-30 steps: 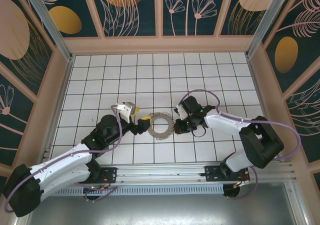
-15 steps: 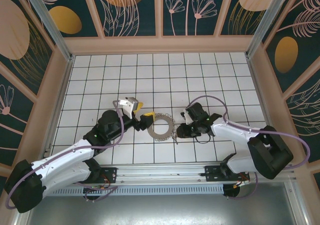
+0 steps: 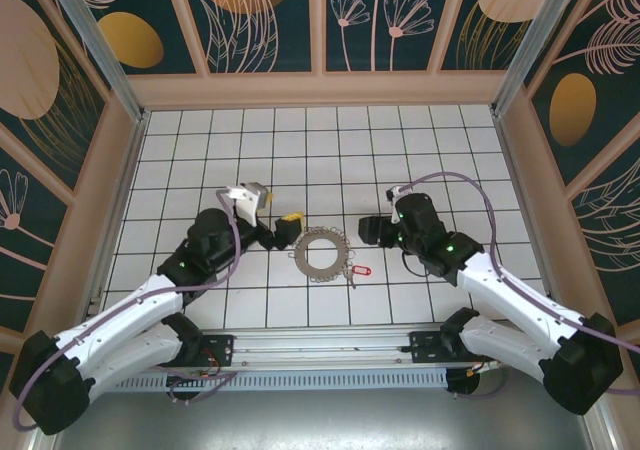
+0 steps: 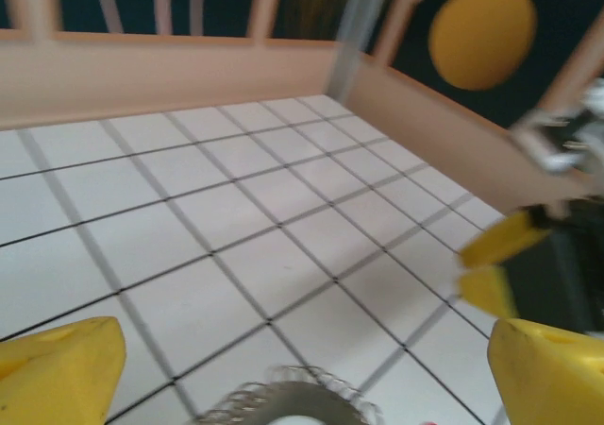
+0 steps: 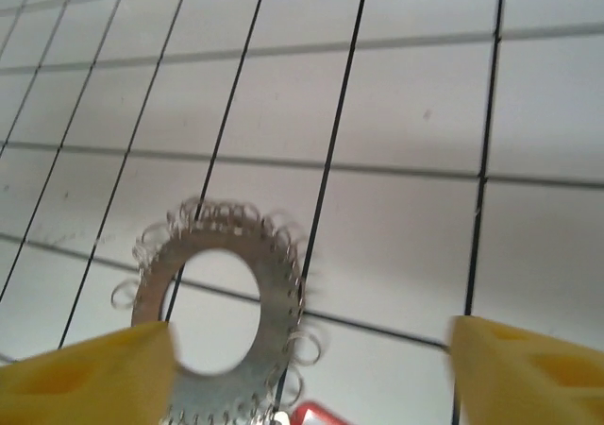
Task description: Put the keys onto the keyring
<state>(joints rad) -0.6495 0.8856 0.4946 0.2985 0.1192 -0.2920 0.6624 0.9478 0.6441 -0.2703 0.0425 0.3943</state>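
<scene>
Top external view shows the white gridded table [image 3: 200, 150], with the left fingers [image 4: 57, 368] and right fingers [image 5: 528, 368] both spread open, holding nothing, flanking the fringed grey keyring [image 3: 302, 254], and the red-tagged keys [image 3: 362, 268] just beside its near-right rim.

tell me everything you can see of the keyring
The keyring is a flat grey metal disc with a round hole in its middle and a fringe of small wire loops all round its rim. It lies flat on the white tiled table, and nothing grips it. The small red key lies at its rim, toward the near right. Whether the key is hooked into the fringe cannot be told.
</scene>
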